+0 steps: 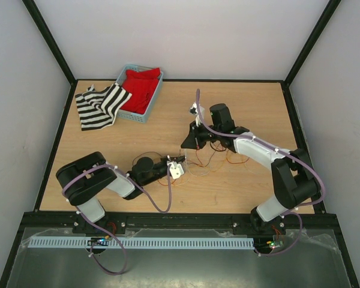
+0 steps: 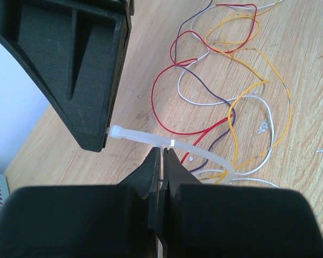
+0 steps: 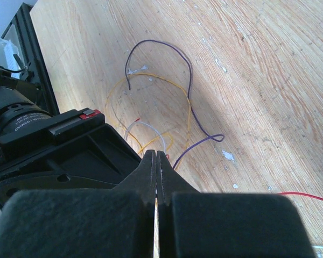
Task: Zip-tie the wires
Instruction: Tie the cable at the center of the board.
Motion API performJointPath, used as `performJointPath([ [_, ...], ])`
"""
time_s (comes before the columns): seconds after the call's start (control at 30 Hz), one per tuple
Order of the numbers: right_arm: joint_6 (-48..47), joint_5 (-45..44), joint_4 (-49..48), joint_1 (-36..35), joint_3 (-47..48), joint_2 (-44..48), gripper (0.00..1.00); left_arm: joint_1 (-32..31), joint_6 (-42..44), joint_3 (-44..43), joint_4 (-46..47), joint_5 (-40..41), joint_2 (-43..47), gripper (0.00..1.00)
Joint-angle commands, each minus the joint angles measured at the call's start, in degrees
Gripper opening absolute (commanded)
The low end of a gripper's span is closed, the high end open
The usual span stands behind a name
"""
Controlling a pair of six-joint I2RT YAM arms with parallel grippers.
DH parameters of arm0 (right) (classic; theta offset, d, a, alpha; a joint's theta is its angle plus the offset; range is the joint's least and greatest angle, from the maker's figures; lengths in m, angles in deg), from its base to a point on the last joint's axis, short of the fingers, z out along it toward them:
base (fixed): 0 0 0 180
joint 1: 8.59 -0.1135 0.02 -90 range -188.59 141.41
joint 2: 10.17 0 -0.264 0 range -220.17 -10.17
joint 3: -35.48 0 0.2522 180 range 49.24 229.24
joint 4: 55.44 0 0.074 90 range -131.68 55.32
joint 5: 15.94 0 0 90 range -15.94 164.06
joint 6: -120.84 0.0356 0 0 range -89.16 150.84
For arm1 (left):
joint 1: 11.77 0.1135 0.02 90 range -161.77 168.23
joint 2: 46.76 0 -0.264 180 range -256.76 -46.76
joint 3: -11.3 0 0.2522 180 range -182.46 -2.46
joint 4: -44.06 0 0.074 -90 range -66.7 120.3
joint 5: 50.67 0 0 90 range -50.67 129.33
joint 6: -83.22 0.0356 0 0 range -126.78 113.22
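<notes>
Left pincer (image 2: 162, 153) clamps a translucent white plastic zip-tie strip (image 2: 137, 135), right pincer (image 3: 156, 156) apparently pinched shut on its end; thin red, yellow, purple and white wires (image 2: 204, 102) sprawl unbundled just beyond, tie not yet cinched.

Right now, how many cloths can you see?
2: a striped cloth far left, against the blue basket; a red cloth inside that basket. More may be hidden beneath it.

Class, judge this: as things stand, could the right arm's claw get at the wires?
Probably yes. The wires lie on bare table just ahead of the right claw, with nothing between them. Its jaws are shut, though, so they would need to open first.
</notes>
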Motion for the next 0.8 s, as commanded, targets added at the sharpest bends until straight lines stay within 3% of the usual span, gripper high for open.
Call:
performJointPath([
  [0.0, 0.5, -0.5, -3.1, 0.5, 3.4, -0.3, 0.00, -1.1, -0.5, 0.0, -0.1, -1.7, -0.3, 0.00],
  [0.37, 1.6, -0.2, -4.6, 0.6, 4.2, -0.1, 0.00, -1.4, -2.1, 1.1, -0.1, -2.4, -0.4, 0.00],
  [0.63, 0.7, 2.0, -3.4, 0.7, 2.3, 1.4, 0.00, 0.3, -5.8, 2.0, 0.0, 2.6, 2.0, 0.00],
  [0.77, -0.3, 3.6, -2.4, 1.0, 0.4, 2.3, 0.00, 2.1, -9.1, 3.6, -0.1, 4.1, 6.3, 0.13],
])
